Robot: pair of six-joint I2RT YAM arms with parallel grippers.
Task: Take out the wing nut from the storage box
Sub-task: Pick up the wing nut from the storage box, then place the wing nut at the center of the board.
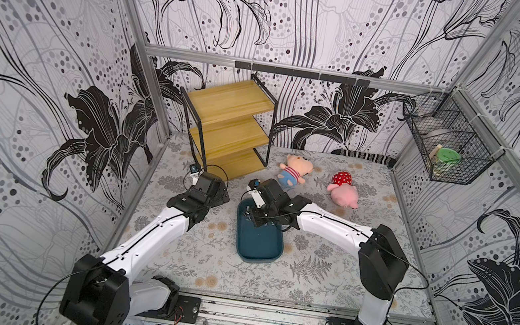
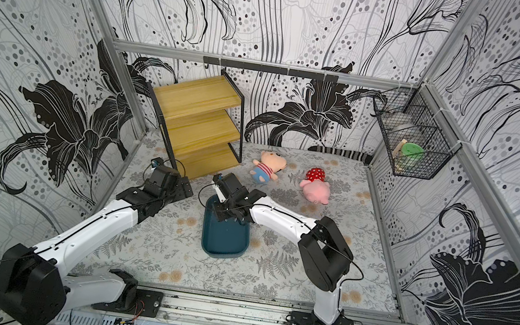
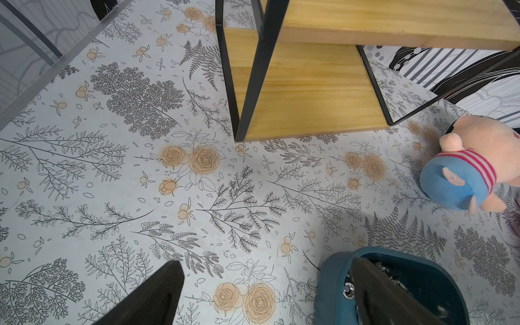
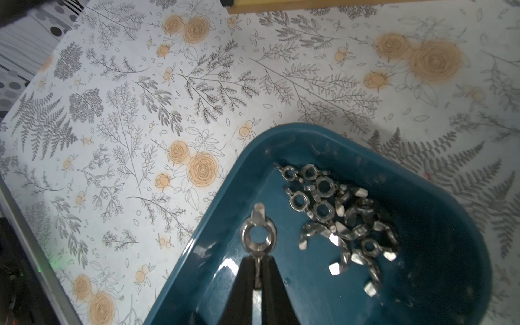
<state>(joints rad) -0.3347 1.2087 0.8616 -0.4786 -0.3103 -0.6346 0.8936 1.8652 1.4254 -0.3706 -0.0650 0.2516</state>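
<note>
Steel wing nut (image 4: 259,237) half inside right end effector (image 4: 257,261)

The walls (image 1: 307,20) carry black-and-white lily wallpaper; the surface (image 1: 320,284) has a pale floral print. A wooden shelf (image 1: 226,95) stands at 11 o'clock, and a wire basket (image 1: 474,171) hangs at 2 o'clock.

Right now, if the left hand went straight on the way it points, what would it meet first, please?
Most likely the bare floral table cover, ahead of the open left hand and short of the wooden shelf. The storage box corner shows behind one finger, off that line. Depth is uncertain.
</note>
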